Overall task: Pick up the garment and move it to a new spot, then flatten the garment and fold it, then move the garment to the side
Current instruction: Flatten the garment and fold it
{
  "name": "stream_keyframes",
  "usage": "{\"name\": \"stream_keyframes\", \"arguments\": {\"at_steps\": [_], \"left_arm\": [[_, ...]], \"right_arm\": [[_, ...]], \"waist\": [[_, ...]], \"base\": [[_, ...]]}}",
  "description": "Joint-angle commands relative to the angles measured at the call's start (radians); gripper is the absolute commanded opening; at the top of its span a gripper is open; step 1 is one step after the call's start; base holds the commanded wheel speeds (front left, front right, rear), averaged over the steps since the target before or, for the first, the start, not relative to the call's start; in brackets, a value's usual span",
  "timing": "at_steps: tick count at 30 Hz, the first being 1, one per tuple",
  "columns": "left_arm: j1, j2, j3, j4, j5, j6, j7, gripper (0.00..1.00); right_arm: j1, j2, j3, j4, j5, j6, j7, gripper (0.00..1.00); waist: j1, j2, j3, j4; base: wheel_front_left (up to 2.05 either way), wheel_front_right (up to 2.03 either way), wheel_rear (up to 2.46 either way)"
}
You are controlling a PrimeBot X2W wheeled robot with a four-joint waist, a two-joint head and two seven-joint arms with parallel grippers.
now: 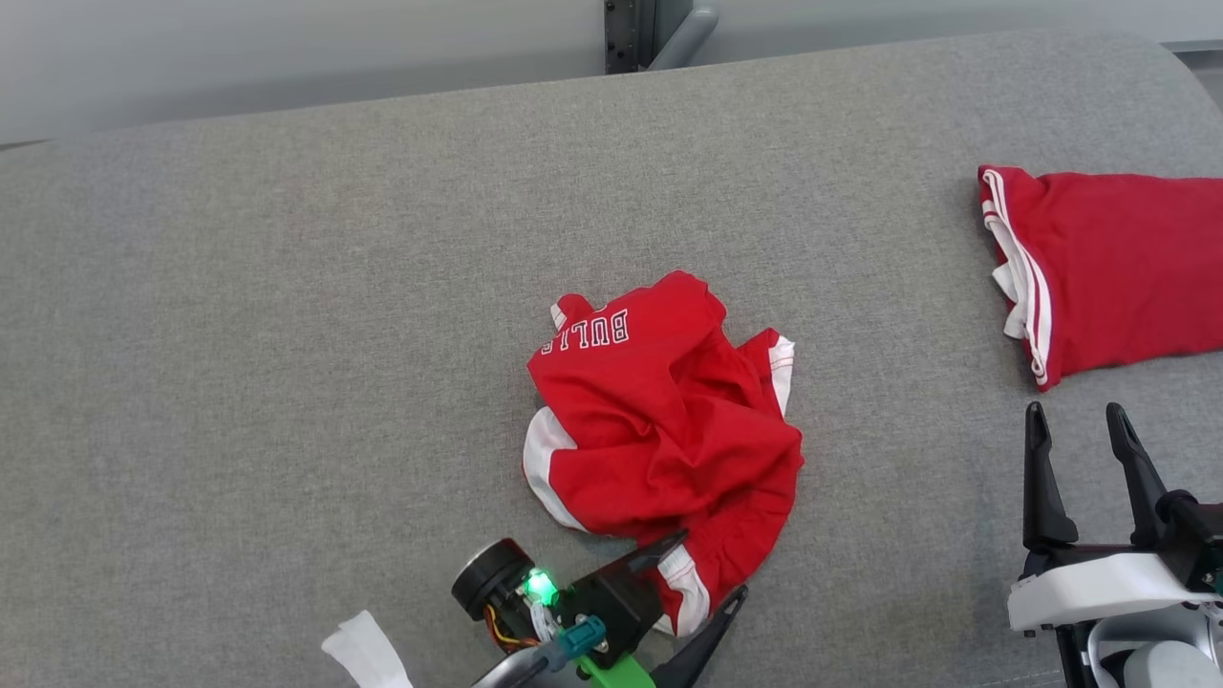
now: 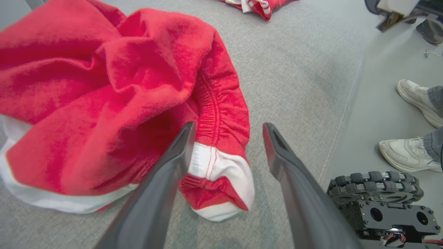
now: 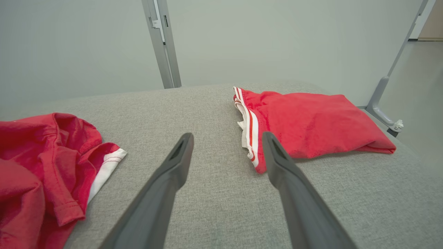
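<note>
A crumpled red garment (image 1: 659,420) with white trim and white lettering lies in a heap at the middle of the grey padded table (image 1: 287,334). My left gripper (image 1: 710,566) is open at the heap's near edge. In the left wrist view its fingers (image 2: 155,193) stand wide apart on either side of the garment's (image 2: 104,86) white-banded corner, gripping nothing. My right gripper (image 1: 1074,411) is open above bare table at the lower right, clear of the cloth. In the right wrist view it (image 3: 227,135) points between the crumpled garment (image 3: 41,155) and another piece.
A second red piece (image 1: 1118,268) with white stripes lies folded at the table's right end. Past the table's near edge (image 2: 342,121), a person's white shoes (image 2: 412,155) stand on the floor beside my wheeled base (image 2: 377,200). A metal post (image 1: 631,33) rises behind the table.
</note>
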Motion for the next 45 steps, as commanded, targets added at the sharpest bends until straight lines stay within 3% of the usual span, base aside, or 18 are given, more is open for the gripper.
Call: {"name": "stream_keyframes", "arguments": {"at_steps": [1, 5, 9, 15, 26, 28, 29, 31, 32, 33, 39, 45], "left_arm": [[0.009, 0.02, 0.009, -0.048, -0.016, -0.007, 0.018, 1.0], [0.015, 0.05, 0.019, -0.164, -0.082, -0.012, 0.095, 1.0], [-0.013, 0.069, 0.007, -0.197, -0.14, -0.017, 0.17, 1.0], [-0.067, 0.087, -0.023, -0.123, -0.168, -0.022, 0.237, 1.0], [-0.098, 0.087, -0.028, 0.016, -0.197, -0.017, 0.242, 1.0], [-0.098, 0.085, -0.034, 0.023, -0.208, -0.019, 0.244, 0.71], [-0.1, 0.084, -0.039, 0.025, -0.214, -0.019, 0.247, 0.49], [-0.105, 0.087, -0.048, 0.026, -0.223, -0.021, 0.248, 0.28], [-0.107, 0.087, -0.051, 0.025, -0.227, -0.022, 0.247, 0.06], [-0.108, 0.088, -0.058, 0.024, -0.233, -0.022, 0.252, 0.0], [-0.124, 0.095, -0.075, -0.02, -0.26, -0.024, 0.252, 0.0], [-0.176, 0.057, -0.006, -0.119, -0.327, -0.015, 0.229, 0.0]], "right_arm": [[0.01, -0.001, -0.004, 0.0, 0.002, 0.0, -0.003, 1.0], [0.018, -0.001, -0.002, -0.001, 0.005, 0.0, -0.003, 1.0], [0.009, -0.001, 0.01, 0.001, 0.009, 0.0, -0.003, 1.0], [-0.004, -0.001, 0.017, 0.002, 0.019, 0.0, -0.003, 1.0], [0.002, -0.001, 0.016, 0.008, 0.037, 0.0, -0.003, 1.0], [0.002, -0.001, 0.013, 0.008, 0.038, 0.0, -0.003, 1.0], [0.001, -0.001, 0.012, 0.007, 0.038, 0.0, -0.003, 1.0], [-0.001, -0.001, 0.011, 0.008, 0.037, 0.0, -0.003, 1.0], [-0.002, -0.001, 0.011, 0.009, 0.037, 0.0, -0.003, 1.0], [-0.003, -0.001, 0.011, 0.009, 0.037, 0.0, -0.003, 1.0], [-0.006, -0.001, 0.009, 0.009, 0.033, 0.0, -0.003, 1.0], [-0.008, -0.001, 0.007, 0.006, 0.031, 0.0, -0.003, 1.0]], "waist": [[-0.0001, -0.0001, -0.018, 0.006], [-0.0001, -0.0001, -0.031, 0.01], [-0.0001, -0.0001, -0.033, 0.002], [-0.0001, -0.0001, -0.017, -0.027], [-0.0001, -0.0001, -0.004, -0.069], [-0.0001, -0.0001, -0.003, -0.07], [-0.0001, -0.0001, -0.003, -0.07], [-0.0001, -0.0001, -0.002, -0.07], [-0.0001, -0.0001, -0.003, -0.069], [-0.0001, -0.0001, -0.003, -0.069], [-0.0001, -0.0001, -0.006, -0.068], [-0.0001, -0.0001, -0.007, -0.068]], "base": [[0.0, 0.0, 0.0], [0.0, 0.0, 0.0], [0.0, 0.0, 0.0], [0.0, 0.0, 0.0], [0.0, 0.0, 0.0], [0.0, 0.0, 0.0], [0.0, 0.0, 0.0], [0.0, 0.0, 0.0], [0.0, 0.0, 0.0], [0.0, 0.0, 0.0], [0.0, 0.0, 0.0], [0.0, 0.0, 0.0]]}}
